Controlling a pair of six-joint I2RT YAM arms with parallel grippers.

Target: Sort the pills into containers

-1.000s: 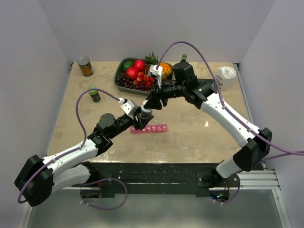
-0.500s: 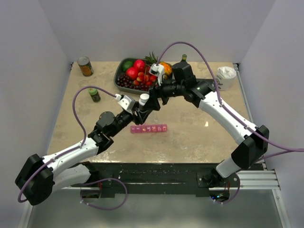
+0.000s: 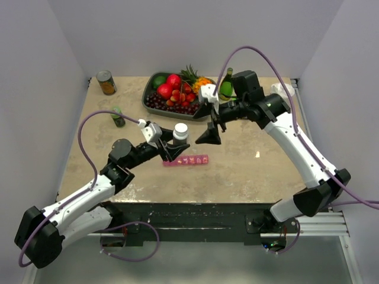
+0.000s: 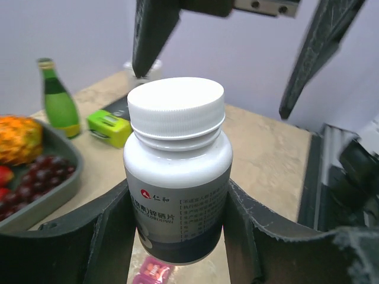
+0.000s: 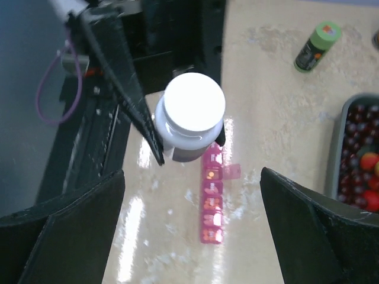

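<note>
Bottle (image 3: 180, 132), white-capped, sits clamped in left gripper (image 3: 177, 145) high above the containers (image 3: 189, 160); right gripper (image 3: 206, 125) hangs beyond them, fingers spread.

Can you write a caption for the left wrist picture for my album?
Left end effector gripping a capped white bottle upright, with the right end effector open nearby.

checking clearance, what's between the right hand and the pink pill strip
Right wrist view: the white bottle, in the left hand, covers one end of the strip.
</note>
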